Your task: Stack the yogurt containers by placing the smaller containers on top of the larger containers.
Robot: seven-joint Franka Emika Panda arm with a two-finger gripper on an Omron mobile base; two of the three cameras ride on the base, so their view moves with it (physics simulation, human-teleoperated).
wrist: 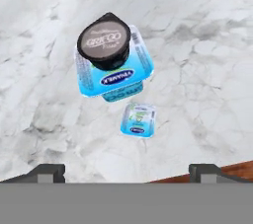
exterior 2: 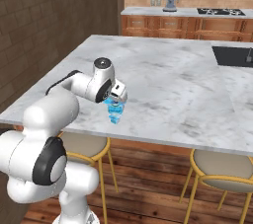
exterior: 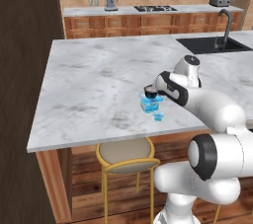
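Claw (wrist: pixel 126 171) wide, holds nothing, above marble tabletop (wrist: pixel 207 45). Dark cup (wrist: pixel 104 40) sits on blue tub (wrist: pixel 116 77). Tiny blue cup (wrist: pixel 138 119) just beside tub, near tabletop edge. Stool (exterior: pixel 126 155) below edge.

In the hand view, the dark cup (wrist: pixel 104 41) carried pale lettering across its round lid that looked like "GREGO", with a smaller line beneath it too blurred to read. That cup sat on the light-blue tub (wrist: pixel 114 72), whose side at about five o'clock from the lid bore a dark blue oval with white letters, roughly "VHAAKA", though not sharp enough to be sure. The tiny cup (wrist: pixel 138 119) showed green and blue marks, unreadable.
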